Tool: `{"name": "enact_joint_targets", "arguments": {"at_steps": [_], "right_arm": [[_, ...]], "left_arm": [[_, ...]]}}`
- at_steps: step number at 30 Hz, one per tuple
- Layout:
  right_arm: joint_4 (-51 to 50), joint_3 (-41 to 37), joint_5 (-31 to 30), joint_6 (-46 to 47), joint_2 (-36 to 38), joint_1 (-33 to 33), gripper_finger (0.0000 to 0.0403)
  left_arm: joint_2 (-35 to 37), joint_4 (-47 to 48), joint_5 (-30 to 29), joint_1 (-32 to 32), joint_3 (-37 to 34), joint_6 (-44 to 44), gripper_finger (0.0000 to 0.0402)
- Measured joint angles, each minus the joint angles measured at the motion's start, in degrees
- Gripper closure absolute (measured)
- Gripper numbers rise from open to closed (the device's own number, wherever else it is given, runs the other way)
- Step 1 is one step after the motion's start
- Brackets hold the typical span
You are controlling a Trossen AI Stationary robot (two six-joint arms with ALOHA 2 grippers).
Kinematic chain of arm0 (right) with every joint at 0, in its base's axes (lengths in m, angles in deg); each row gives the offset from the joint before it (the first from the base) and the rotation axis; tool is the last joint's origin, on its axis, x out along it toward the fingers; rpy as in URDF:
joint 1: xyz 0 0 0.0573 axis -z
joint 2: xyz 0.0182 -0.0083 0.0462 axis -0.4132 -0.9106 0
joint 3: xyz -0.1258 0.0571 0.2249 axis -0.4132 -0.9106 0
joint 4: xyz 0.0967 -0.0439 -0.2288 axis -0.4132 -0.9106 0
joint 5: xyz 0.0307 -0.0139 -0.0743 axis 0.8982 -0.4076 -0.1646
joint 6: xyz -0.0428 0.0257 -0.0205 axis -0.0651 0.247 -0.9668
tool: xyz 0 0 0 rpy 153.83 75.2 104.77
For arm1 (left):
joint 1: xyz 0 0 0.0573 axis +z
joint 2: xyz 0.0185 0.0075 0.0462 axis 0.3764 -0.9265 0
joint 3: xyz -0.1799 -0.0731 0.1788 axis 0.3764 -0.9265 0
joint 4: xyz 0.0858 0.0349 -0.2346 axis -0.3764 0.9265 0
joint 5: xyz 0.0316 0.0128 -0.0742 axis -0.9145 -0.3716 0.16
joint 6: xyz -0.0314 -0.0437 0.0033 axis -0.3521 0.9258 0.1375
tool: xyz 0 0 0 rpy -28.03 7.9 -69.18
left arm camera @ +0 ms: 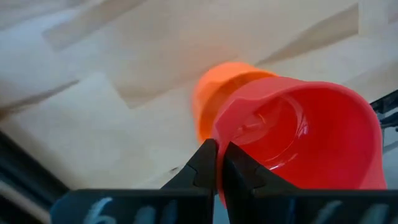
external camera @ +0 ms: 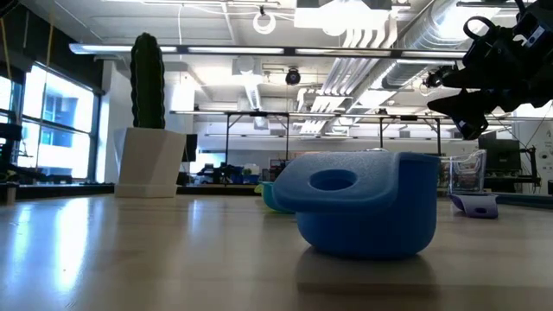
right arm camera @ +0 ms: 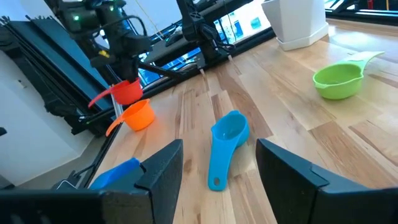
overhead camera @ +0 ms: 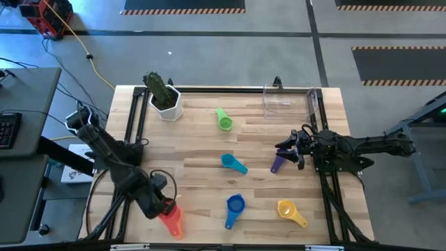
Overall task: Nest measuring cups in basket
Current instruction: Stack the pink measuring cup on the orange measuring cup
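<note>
At the table's front-left corner, taking the basket as landmark:
Left gripper (overhead camera: 166, 206): fingers pinched together on the rim of the red cup (left arm camera: 298, 137), which hangs clear of the wood; far from the basket, diagonally across the table.
Orange cup (right arm camera: 138, 116): on the wood just under and beside the red cup, handle toward the table edge.
Right gripper (overhead camera: 289, 148): jaws partly open, nothing between them; hovering a little in front of the basket, above the board.
Purple cup (overhead camera: 277, 163): on the table directly beside the right gripper, apart from its fingers.
Basket (overhead camera: 287, 98): clear, at the back-right edge of the table; no cup visible inside.
Green cup (overhead camera: 224, 120): left of the basket, near the back.
Teal cup (overhead camera: 233, 163): mid-table, in front of the green cup.
Blue cup (overhead camera: 234, 206): near the front edge, well apart from the basket.
Yellow cup (overhead camera: 289, 210): front right, beside the blue cup.
White pot with plant (overhead camera: 166, 102): back-left, well left of the basket.
</note>
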Motion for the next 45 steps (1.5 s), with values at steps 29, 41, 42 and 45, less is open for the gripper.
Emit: {"name": "enact_joint_targets", "arguments": {"at_steps": [29, 41, 42, 45], "right_arm": [[-0.02, 0.01, 0.0, 0.0, 0.0, 0.01, 0.0208], [-0.04, 0.02, -0.02, 0.0, 0.0, 0.0, 0.0208], [-0.02, 0.0, -0.02, 0.0, 0.0, 0.0, 0.0208], [-0.03, 0.02, -0.02, 0.0, 0.0, 0.01, 0.0208]], "left_arm": [[-5.55, -2.24, 0.91, -0.82, -0.16, 5.55, 0.0396], [-5.55, -2.68, 0.42, -0.82, -0.16, 2.53, 0.0364], [-5.55, -2.68, 0.41, -0.82, -0.16, 2.49, 0.0357], [-5.55, -2.67, 0.42, -0.82, -0.16, 2.5, 0.0339]]}}
